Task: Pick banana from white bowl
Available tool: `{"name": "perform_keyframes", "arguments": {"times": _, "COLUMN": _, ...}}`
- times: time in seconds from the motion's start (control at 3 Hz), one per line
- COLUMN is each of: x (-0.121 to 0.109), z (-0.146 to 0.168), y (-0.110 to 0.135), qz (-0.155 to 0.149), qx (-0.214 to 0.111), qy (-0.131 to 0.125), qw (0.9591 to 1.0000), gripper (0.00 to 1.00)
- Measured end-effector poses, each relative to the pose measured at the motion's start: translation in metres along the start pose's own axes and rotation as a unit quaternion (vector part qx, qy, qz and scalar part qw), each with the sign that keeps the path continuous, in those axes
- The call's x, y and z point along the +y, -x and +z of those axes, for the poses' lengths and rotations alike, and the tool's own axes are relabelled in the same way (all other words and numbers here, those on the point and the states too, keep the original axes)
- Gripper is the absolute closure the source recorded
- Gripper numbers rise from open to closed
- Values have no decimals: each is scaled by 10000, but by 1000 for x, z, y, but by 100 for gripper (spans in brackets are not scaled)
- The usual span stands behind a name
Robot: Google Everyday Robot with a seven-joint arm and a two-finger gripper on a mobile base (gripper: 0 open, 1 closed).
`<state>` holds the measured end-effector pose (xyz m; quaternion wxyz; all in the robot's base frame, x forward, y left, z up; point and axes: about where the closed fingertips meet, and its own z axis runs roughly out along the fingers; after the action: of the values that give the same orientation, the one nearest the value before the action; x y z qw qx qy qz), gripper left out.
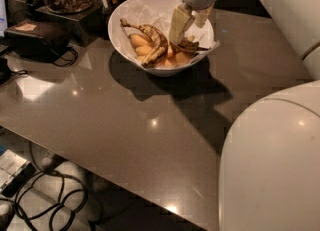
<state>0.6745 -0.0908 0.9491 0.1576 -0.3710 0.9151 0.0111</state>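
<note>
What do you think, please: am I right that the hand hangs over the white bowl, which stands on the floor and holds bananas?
Not quite: the camera view shows the white bowl standing on the grey table, not the floor. The rest holds: the hand hangs over it, and it holds bananas.

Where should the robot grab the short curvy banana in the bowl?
Probably across the middle of the banana, coming straight down: it lies among other fruit, and the walls of the white bowl block the sides. The gripper hangs just above it.
</note>
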Motion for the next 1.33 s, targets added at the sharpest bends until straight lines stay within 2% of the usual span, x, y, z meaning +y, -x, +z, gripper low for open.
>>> {"name": "perform_keyframes", "arguments": {"times": 0.33, "x": 7, "z": 5, "y": 0, "qz": -117, "qx": 85, "qy": 8, "qw": 9999, "gripper": 45}}
{"name": "perform_keyframes", "arguments": {"times": 0.67, "x": 8, "z": 5, "y": 0, "qz": -129, "qx": 94, "qy": 10, "qw": 9999, "gripper": 43}}
{"name": "perform_keyframes", "arguments": {"times": 1.33, "x": 21, "z": 20, "y": 7, "qz": -411, "qx": 295, "qy": 153, "qw": 9986, "gripper": 45}}
